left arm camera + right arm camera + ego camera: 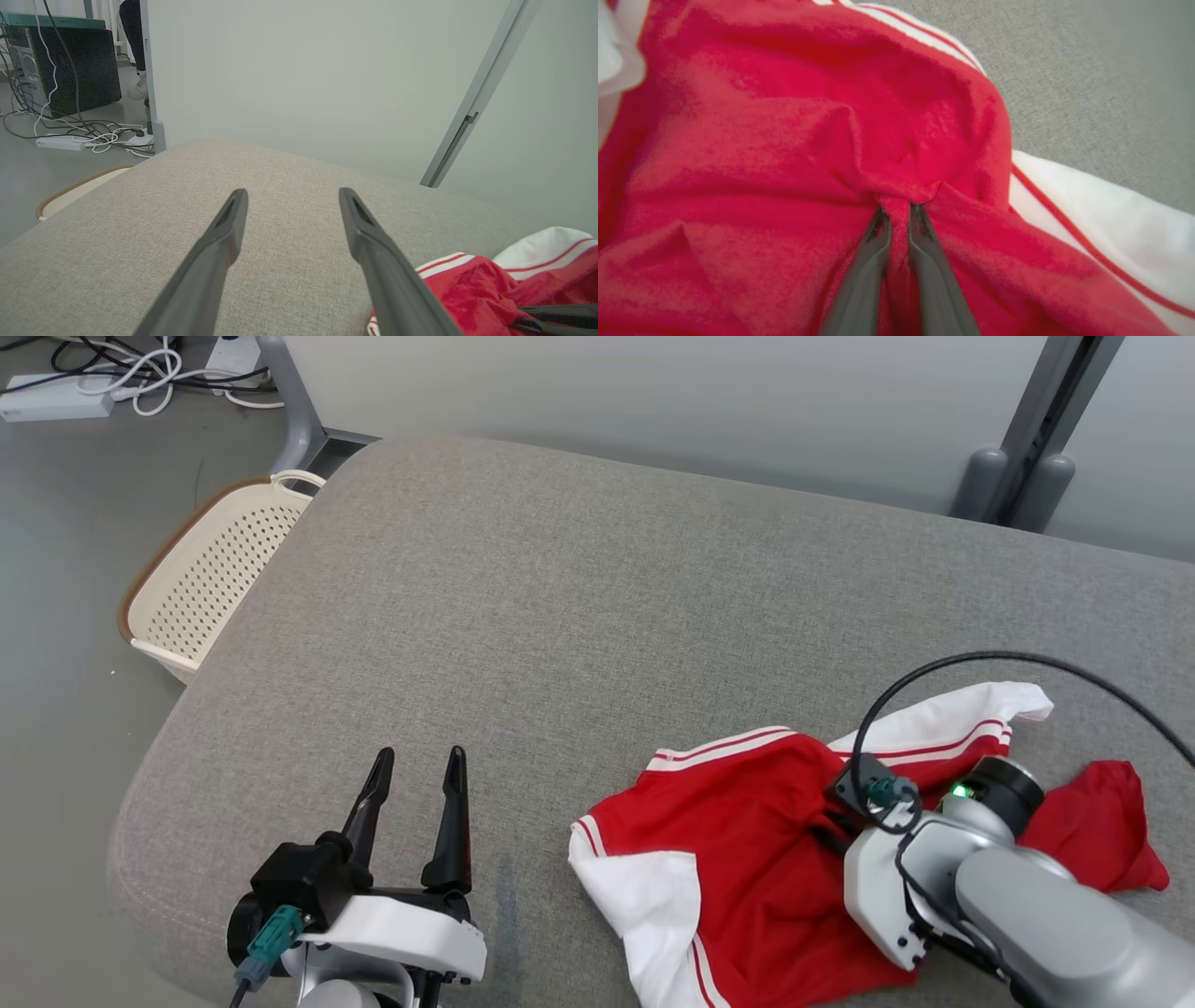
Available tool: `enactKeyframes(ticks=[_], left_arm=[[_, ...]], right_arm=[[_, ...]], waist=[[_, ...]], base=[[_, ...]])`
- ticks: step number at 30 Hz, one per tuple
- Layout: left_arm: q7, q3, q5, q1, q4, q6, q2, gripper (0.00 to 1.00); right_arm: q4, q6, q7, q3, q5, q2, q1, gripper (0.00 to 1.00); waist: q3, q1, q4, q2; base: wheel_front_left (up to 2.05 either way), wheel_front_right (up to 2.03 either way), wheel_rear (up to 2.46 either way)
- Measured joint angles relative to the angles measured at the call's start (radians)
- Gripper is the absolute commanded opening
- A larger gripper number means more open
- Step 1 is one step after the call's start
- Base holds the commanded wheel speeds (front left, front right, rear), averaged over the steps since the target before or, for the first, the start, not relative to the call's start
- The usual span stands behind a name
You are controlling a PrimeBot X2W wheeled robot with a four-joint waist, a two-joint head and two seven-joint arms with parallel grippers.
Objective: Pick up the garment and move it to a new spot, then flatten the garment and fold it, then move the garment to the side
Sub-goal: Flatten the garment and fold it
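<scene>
Pinching a fold of the garment [747, 859] at four o'clock with our right gripper [899, 211], we hold our left gripper [420, 753] spread wide at seven o'clock.

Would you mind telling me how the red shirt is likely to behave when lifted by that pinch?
Probably floppy: the shirt bunches into a soft ridge where the right gripper has its jaws closed on it, so it should hang and drape. It looks thin and likely light. The white sleeve may trail across the grey cushion.

Garment [747, 859]: soft red-white cloth. Cushion [560, 616]: coarse grey weave. Basket [201, 588]: perforated matt plastic.
</scene>
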Motion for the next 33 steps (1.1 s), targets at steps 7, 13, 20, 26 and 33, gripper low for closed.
enactKeyframes(ticks=[7, 13, 20, 26, 33], left_arm=[[0.0, 0.004, -0.005, -0.001, -0.002, 0.007, 0.0, 1.0], [0.0, 0.001, -0.005, -0.001, -0.002, 0.007, 0.0, 1.0], [0.0, -0.016, -0.009, -0.012, -0.002, 0.005, 0.0, 1.0], [0.0, -0.036, -0.024, -0.028, 0.003, 0.003, 0.0, 1.0], [0.0, -0.05, -0.029, -0.033, 0.007, 0.005, 0.0, 1.0]], right_arm=[[0.093, 0.0, -0.132, -0.033, -0.005, 0.018, -0.084, 0.0], [0.168, 0.0, -0.214, -0.09, -0.037, 0.046, -0.17, 0.0], [0.267, 0.0, -0.254, -0.117, -0.08, 0.066, -0.277, 0.0], [0.382, 0.0, -0.281, -0.112, -0.144, 0.084, -0.37, 0.0], [0.535, 0.0, -0.365, -0.167, -0.165, 0.118, -0.418, 1.0]], waist=[[0.005, 0.0, -0.005, 0.0], [0.009, 0.0, -0.012, 0.0], [0.026, 0.0, 0.003, 0.0], [0.042, 0.0, 0.04, 0.0], [0.063, 0.0, 0.079, 0.0]], base=[[0.0, 0.0, 0.0], [0.0, 0.0, 0.0], [0.0, 0.0, 0.0], [0.0, 0.0, 0.0], [0.0, 0.0, 0.0]])
